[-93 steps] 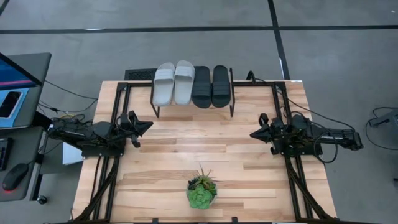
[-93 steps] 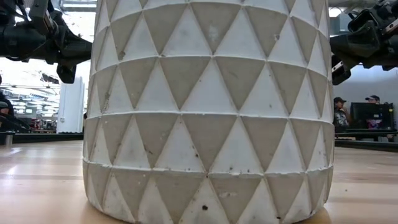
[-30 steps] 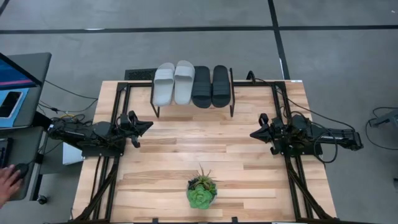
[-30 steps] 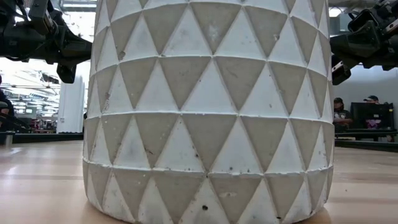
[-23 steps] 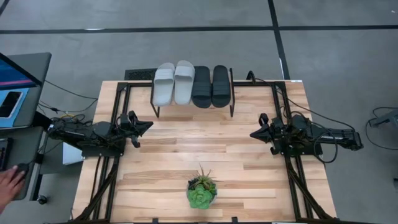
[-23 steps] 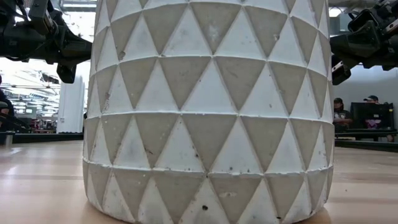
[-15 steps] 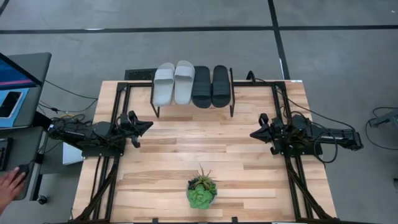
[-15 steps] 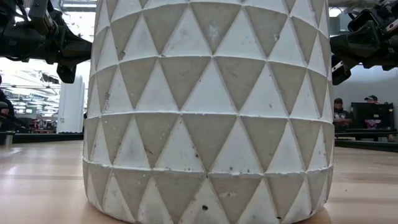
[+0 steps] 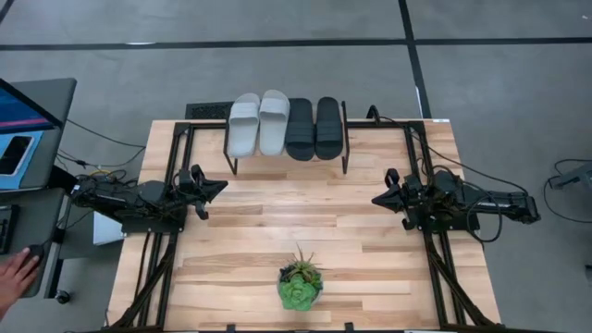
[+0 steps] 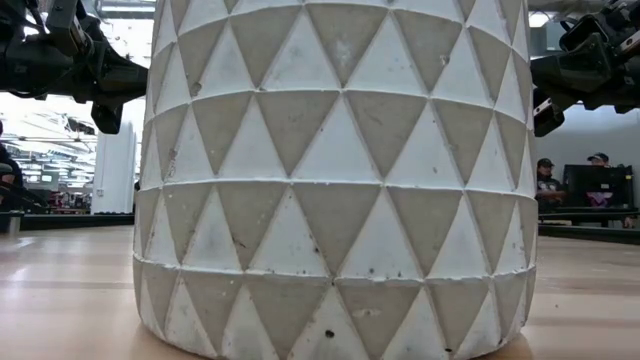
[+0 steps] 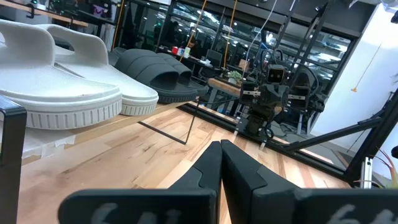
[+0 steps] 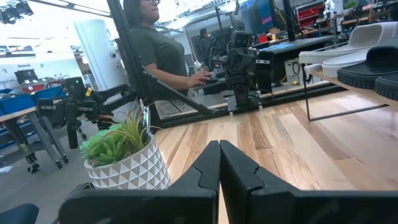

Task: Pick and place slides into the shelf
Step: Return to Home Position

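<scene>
Left gripper: I am holding my left gripper (image 9: 215, 188) over the left-middle of the table (image 9: 305, 217). Its fingers are pressed together on nothing, and the tips are pointing toward the frame's centre.
Right gripper: I am keeping my right gripper (image 9: 377, 199) over the right-middle of the table. It is clenched and empty too, facing the left one across bare planks, well apart from it.
Potted plant: the green plant (image 9: 300, 282) is sitting at the lower centre of the high view, between my two arms and apart from both. Its white triangle-patterned pot (image 10: 340, 180) is filling most of the low view.
Shelf: the shelf (image 9: 345, 148) is standing at the upper centre of the high view, at the table's far edge.
Light grey slides: the two light grey slides (image 9: 259, 123) are lying side by side on the left half of the shelf top, touching each other.
Black slides: the two black slides (image 9: 314, 128) are lying just beside the grey pair, taking up the right half and running parallel to them.
Person: a hand (image 9: 11, 276) is showing at the lower left edge, off the table, near a dark mouse (image 9: 32, 252).
</scene>
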